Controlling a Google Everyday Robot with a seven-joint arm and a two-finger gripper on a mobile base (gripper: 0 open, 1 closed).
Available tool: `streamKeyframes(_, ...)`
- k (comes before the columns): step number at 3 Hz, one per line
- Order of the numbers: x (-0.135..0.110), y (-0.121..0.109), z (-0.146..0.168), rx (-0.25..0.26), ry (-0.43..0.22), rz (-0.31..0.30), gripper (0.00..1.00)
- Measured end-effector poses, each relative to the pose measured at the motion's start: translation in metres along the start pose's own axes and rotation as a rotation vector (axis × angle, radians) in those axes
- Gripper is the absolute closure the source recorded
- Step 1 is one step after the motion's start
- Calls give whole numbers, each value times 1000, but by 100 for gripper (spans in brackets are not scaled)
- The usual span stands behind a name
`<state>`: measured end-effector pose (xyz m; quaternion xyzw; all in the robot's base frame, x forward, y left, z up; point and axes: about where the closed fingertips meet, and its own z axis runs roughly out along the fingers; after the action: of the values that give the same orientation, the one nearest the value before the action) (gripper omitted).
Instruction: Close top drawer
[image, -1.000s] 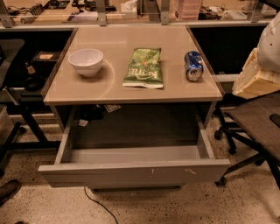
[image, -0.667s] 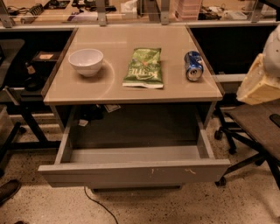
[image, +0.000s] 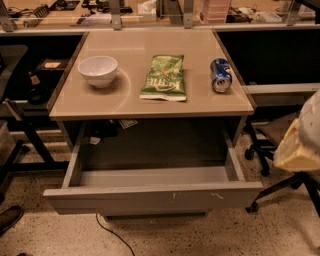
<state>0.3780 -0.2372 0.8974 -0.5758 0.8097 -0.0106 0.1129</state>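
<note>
The worktop (image: 130, 102) stands in the middle of the view. The drawer (image: 125, 199) hangs out from under it, pulled far toward the camera, its grey front facing forward and its tray showing a few small things at the back left. At the right edge, level with the drawer's right end but apart from it, is a pale white-and-tan shape (image: 299, 142) that is probably the end effector. Whether it is spread or pressed together cannot be told. On the worktop lie a green bag (image: 163, 77) in the middle, a white bowl (image: 98, 70) to its left and a blue can (image: 220, 75) on its side to the right, all well back from the front edge. The drawer looks like stiff sheet metal, and being nearly empty it should be fairly light and run easily on its slides. The front is flat, smooth and has no handle, so a grasp seems pointless. A square push near the centre of the front looks best, since pressing at one end might skew it in its runners.
</note>
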Motion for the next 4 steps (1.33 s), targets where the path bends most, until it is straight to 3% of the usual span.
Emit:
streamKeyframes(1,13,26,43,-104,31,15,100)
streamKeyframes(3,14,34,54,-130,37,22,100)
streamKeyframes(4,9,56,85,-167,19,66,100)
